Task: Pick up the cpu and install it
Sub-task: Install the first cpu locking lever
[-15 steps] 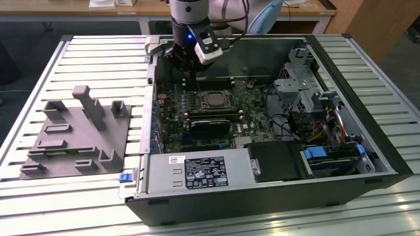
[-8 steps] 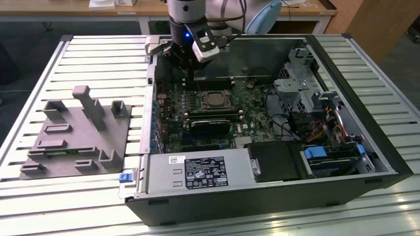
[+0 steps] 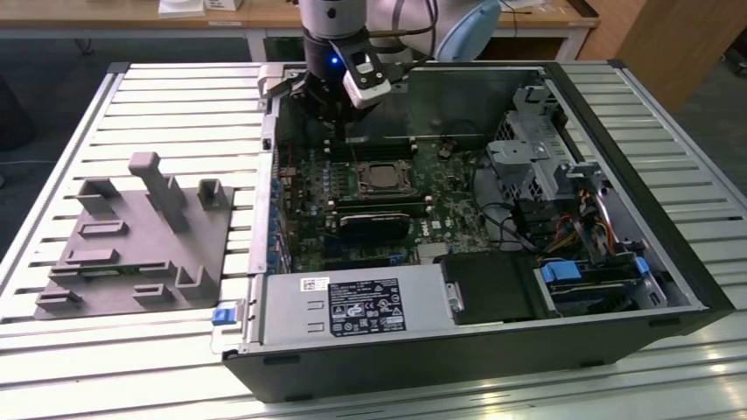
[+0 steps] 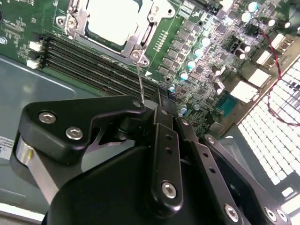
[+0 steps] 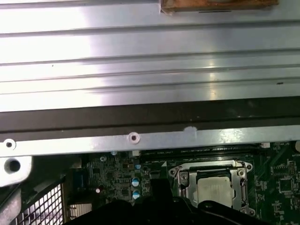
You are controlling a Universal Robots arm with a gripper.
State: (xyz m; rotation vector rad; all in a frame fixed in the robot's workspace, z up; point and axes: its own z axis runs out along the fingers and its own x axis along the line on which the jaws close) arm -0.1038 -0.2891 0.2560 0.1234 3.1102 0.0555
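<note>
The cpu [image 3: 380,178], a pale silvery square, lies inside the dark metal-framed socket [image 3: 359,166] on the green motherboard. Both wrist views show it too: the cpu [image 4: 116,18] and the cpu [image 5: 214,191] sit within the frame. My gripper [image 3: 338,131] hangs inside the open computer case, just behind the socket. Its black fingers meet at the gripper [image 4: 149,104], shut on the top end of a thin metal socket lever [image 4: 139,79] that rises from the socket's corner.
A grey plastic tray with upright blocks [image 3: 105,262] rests on the slatted table at the exterior view's left. The case wall [image 3: 266,149], memory slots [image 4: 93,65], drive cage [image 3: 531,162], cables [image 3: 572,227] and power supply [image 3: 350,308] surround the socket.
</note>
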